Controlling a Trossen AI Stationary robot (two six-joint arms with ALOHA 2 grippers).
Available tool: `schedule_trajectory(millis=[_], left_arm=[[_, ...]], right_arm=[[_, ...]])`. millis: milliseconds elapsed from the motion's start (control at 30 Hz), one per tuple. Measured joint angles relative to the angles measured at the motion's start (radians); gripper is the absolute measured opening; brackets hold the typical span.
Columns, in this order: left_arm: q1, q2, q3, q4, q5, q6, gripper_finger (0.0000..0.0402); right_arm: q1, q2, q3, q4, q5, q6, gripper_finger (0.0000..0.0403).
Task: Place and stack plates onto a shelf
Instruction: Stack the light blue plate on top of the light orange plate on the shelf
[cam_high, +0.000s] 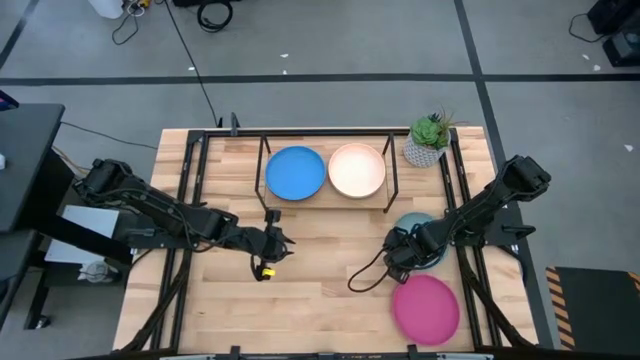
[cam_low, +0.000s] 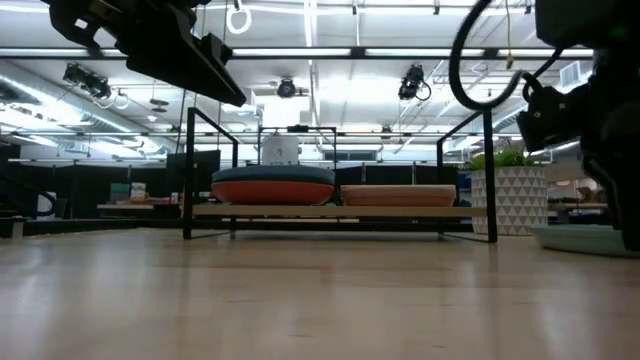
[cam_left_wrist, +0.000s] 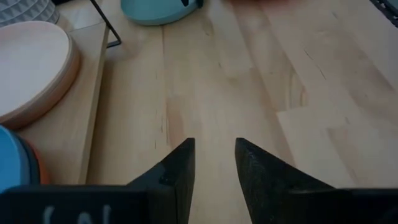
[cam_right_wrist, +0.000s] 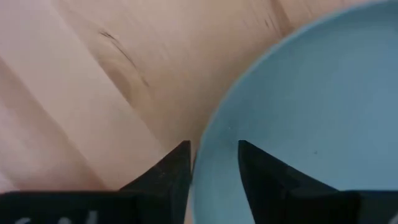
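On the shelf (cam_high: 325, 198) at the table's far side a bright blue plate (cam_high: 295, 172) lies on top of an orange one (cam_low: 272, 193), with a peach plate (cam_high: 357, 170) beside them. A pale teal plate (cam_high: 415, 222) rests flat on the table at the right, and a magenta plate (cam_high: 427, 307) lies nearer the front edge. My right gripper (cam_right_wrist: 214, 155) points down over the teal plate's near-left rim, open, with the rim between its fingers. My left gripper (cam_left_wrist: 214, 155) hovers open over bare wood in front of the shelf, with nothing between its fingers. My right gripper comes from above with one finger (cam_right_wrist: 171, 171) outside the pale teal plate's rim (cam_right_wrist: 205, 140) and the other finger (cam_right_wrist: 264, 174) over the plate's inside. The plate lies flat on the table. Whether the fingers touch the rim, I cannot tell.
A white pot with a green plant (cam_high: 428, 142) stands at the shelf's right end. Black rails (cam_high: 185, 200) run along the tabletop's left and right sides. A black cable (cam_high: 365, 275) loops beside my right gripper. Bare wood lies between the two arms.
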Motion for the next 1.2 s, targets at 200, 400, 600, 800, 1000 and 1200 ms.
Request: schedule_trajectory(millis=[200,400,600,800,1000,1200], left_arm=[[0.000,0.000,0.000,0.000,0.000,0.000,0.0123],[-0.002,-0.006,0.000,0.000,0.001,0.008,0.0123],[-0.001,-0.011,0.001,0.004,0.001,0.010,0.0123],[0.000,-0.011,0.001,0.004,0.000,0.001,0.0123],[0.000,-0.011,0.001,0.007,-0.010,-0.046,0.0123],[0.000,-0.011,0.001,0.025,-0.032,-0.124,0.0123]], right_arm=[[0.000,0.000,-0.006,-0.010,0.000,-0.001,0.0072],[-0.007,-0.003,0.019,-0.024,-0.053,-0.067,0.0015],[-0.005,-0.003,0.144,0.006,-0.118,-0.284,0.0031],[0.014,-0.003,0.283,0.016,-0.109,-0.581,0.0015],[0.031,-0.002,0.424,-0.029,0.101,-0.861,0.0023],[-0.059,-0.002,0.455,-0.061,0.232,-1.000,0.0023]])
